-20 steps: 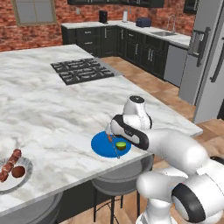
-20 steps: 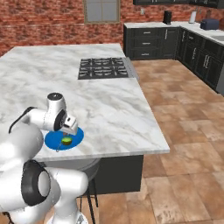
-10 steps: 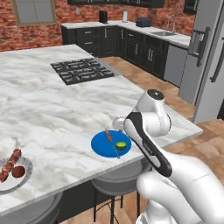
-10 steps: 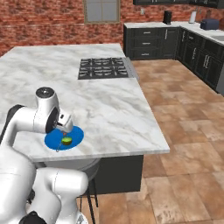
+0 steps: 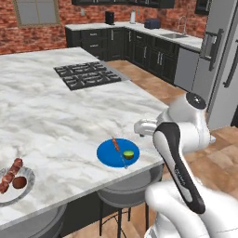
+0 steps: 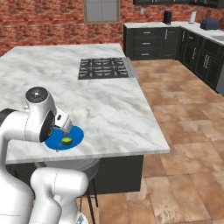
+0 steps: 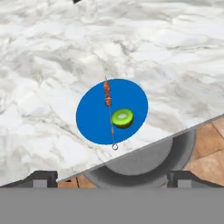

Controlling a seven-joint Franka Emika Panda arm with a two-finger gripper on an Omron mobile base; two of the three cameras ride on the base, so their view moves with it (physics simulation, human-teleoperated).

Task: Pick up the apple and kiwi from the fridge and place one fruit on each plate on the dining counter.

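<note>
Kiwi (image 7: 122, 118) now lies free on the blue plate (image 7: 92, 118) beside a skewer (image 7: 107, 98), the wide-open, empty gripper (image 7: 112, 175) has pulled back, and with the apple (image 5: 19, 182) on the grey plate (image 5: 7, 195) the task looks finished.

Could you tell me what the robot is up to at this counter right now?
It is sorting fruit onto plates on the marble counter. The kiwi lies on the blue plate beside a thin skewer, and the apple sits on the grey plate near the counter's edge. The gripper is open and empty, held above the blue plate. Both fruits look placed.
</note>
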